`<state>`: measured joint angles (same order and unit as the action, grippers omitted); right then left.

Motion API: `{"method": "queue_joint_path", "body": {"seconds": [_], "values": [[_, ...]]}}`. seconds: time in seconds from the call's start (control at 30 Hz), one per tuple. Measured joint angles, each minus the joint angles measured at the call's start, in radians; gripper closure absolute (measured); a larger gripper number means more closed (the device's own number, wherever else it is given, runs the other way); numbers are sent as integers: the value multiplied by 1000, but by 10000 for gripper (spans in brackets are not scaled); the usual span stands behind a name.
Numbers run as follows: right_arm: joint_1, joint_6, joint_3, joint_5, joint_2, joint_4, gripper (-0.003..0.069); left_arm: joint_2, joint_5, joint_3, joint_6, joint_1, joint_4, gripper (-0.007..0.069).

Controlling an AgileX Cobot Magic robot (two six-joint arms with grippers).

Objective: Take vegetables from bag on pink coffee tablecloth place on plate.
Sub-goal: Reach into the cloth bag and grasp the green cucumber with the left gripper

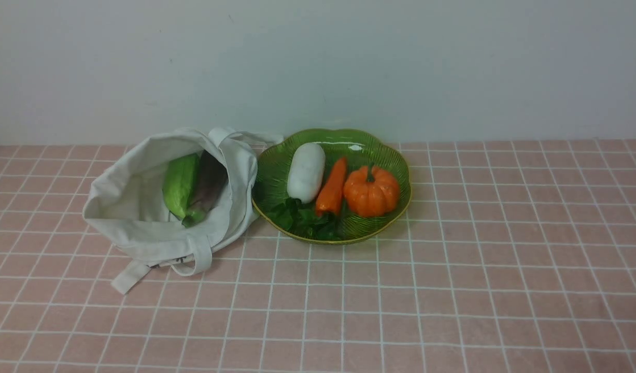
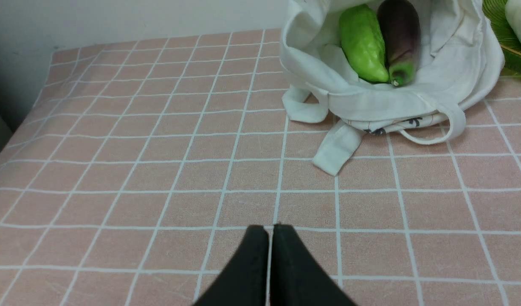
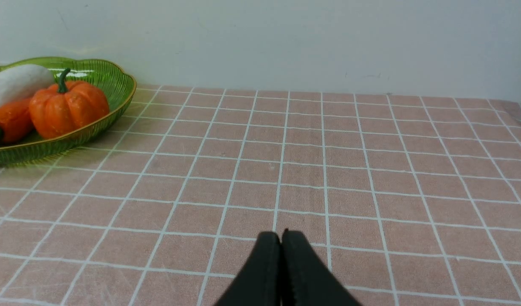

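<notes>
The off-white bag (image 1: 141, 228) lies open on the pink gridded tablecloth (image 1: 452, 290). In it lie the light green gourd (image 1: 181, 184) and the dark purple eggplant (image 1: 209, 187), side by side. Both also show in the left wrist view: the gourd (image 2: 363, 42), the eggplant (image 2: 399, 40), inside the bag (image 2: 413, 102). The green scalloped plate (image 1: 385, 145) stands right of the bag. My left gripper (image 2: 271, 229) is shut and empty, over bare cloth short of the bag. My right gripper (image 3: 281, 234) is shut and empty, over cloth to the right of the plate (image 3: 116, 91). Neither arm shows in the front view.
On the plate lie a white radish (image 1: 306, 171), an orange carrot (image 1: 332, 187), an orange pumpkin (image 1: 371, 191) and dark leafy greens (image 1: 302, 220). A pale wall runs along the table's far edge. The bag's strap handles (image 1: 128, 274) trail toward me.
</notes>
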<state>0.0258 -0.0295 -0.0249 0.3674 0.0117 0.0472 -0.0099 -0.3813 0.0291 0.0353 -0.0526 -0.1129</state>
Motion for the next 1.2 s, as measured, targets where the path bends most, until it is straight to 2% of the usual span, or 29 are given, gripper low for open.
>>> {"method": "queue_joint_path", "body": {"seconds": [1.13,1.2], "values": [[0,0,0,0,0,0,673,0,0,0,1,0,-2,629],[0,0,0,0,0,0,673,0,1,0,57,0,88,629]]}}
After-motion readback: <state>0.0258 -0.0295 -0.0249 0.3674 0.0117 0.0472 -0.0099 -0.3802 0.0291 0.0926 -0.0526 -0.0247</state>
